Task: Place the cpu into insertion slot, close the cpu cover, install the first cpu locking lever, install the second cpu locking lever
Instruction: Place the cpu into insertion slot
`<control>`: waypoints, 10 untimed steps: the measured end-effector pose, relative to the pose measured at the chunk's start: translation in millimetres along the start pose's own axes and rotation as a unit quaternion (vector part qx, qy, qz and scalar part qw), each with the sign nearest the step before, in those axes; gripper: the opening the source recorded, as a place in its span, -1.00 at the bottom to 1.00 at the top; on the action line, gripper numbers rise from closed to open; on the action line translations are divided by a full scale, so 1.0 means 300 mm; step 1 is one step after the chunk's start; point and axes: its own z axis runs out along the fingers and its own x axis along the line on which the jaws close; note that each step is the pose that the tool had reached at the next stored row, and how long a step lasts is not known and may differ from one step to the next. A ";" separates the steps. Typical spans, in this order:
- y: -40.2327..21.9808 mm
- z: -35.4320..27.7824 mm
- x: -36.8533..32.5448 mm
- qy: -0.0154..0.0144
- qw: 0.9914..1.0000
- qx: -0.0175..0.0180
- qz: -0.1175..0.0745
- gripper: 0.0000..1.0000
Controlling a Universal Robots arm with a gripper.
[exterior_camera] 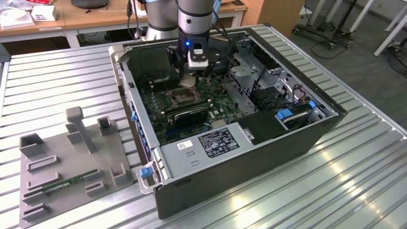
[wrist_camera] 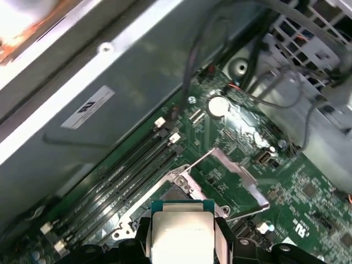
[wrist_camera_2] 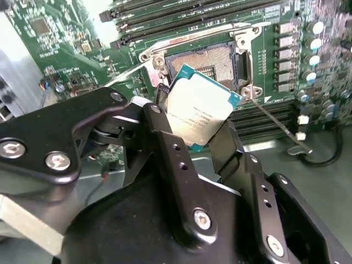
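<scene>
Gripper (wrist_camera_2: 192, 125) clamps cpu (wrist_camera_2: 201, 104) by two edges, held just above slot (wrist_camera_2: 206, 58). Cover (wrist_camera: 242, 176) stands raised. Risk: cpu looks tilted and turned against slot, so lowering it like this could seat it crooked. The edge-only hold may slip.

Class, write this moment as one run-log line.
gripper: shut on cpu | cpu: not yet in insertion slot | cpu cover: open

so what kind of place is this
Probably a robotics lab: an open computer case sits on a slatted metal table, wooden desks stand behind, and the gripper holds the cpu over the motherboard.
</scene>
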 end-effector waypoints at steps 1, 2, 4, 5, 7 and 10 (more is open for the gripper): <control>0.000 0.000 0.000 -0.001 1.000 0.000 0.009 0.08; 0.000 0.000 0.000 -0.002 1.000 0.000 0.018 0.08; 0.000 0.000 0.000 -0.003 1.000 -0.001 0.028 0.08; 0.000 0.000 0.000 -0.003 1.000 -0.001 0.029 0.08; 0.000 0.000 0.000 -0.003 1.000 -0.001 0.029 0.08; 0.000 0.000 0.000 -0.003 1.000 -0.001 0.029 0.08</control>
